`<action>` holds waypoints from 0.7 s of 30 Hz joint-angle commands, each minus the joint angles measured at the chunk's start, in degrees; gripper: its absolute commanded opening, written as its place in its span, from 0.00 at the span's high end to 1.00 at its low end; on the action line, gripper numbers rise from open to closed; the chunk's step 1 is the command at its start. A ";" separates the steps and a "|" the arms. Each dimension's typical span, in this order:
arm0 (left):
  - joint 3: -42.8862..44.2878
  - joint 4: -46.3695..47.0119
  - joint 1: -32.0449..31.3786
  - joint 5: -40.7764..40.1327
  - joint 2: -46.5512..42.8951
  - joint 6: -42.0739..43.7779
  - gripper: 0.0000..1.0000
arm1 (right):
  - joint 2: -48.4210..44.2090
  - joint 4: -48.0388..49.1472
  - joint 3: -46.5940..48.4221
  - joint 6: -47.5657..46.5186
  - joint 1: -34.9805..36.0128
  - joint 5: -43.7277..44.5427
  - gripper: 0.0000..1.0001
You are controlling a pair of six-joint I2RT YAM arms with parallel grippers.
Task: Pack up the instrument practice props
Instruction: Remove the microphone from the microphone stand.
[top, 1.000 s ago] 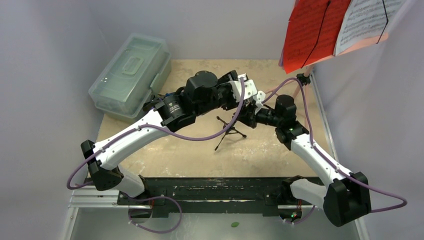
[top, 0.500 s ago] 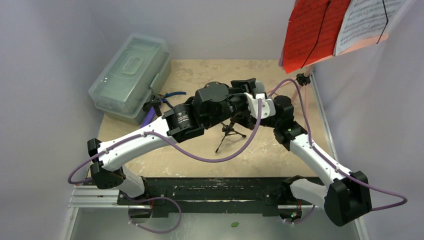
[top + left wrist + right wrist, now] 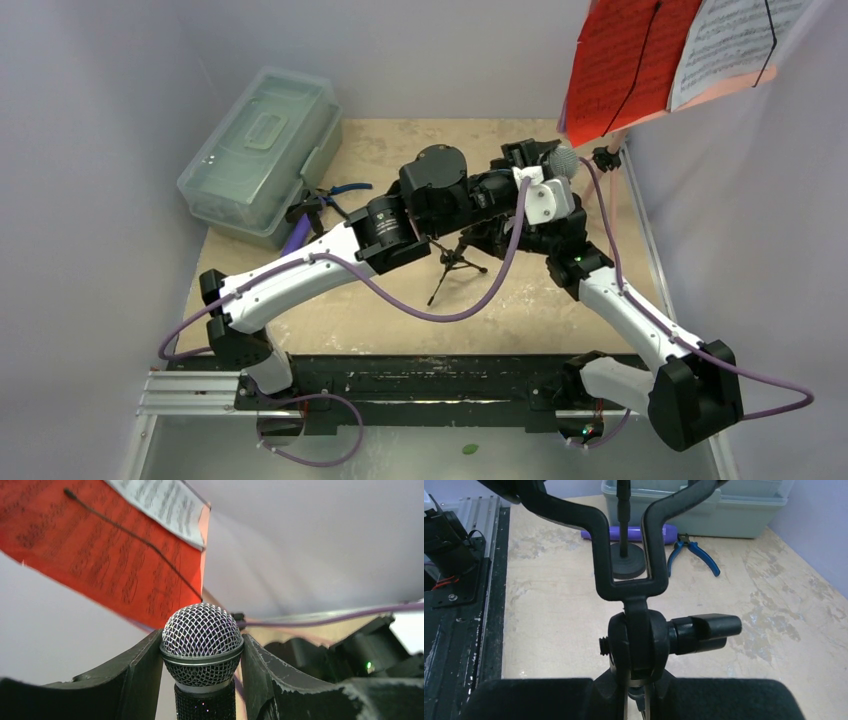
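Versus a second ago, my left tool point(image 3: 545, 158) sits further toward 3 o'clock, clamping the black-silver microphone point(image 3: 202, 645) | right tool point(image 3: 631, 695) narrow, gripping the black mic tripod point(image 3: 631, 635) mid-bench point(image 3: 520, 320) | microphones: two, purple microphone point(image 3: 664, 531) at 10 o'clock, partly hidden | red sheet-music pages point(image 3: 620, 60) cut off at the frame edge

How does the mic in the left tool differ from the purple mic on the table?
Colour: the held mic has a silver mesh head and black handle; the purple mic is purple where visible.
Pose: the held mic sits between the left tool's fingers, off the table; the purple mic lies flat on it beside the case.
Shared: neither is in the case.
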 commanded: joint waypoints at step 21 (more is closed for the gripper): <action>-10.16 17.26 -4.60 -0.63 -20.81 -15.69 1.00 | 1.13 -2.57 0.51 1.65 0.04 4.31 1.00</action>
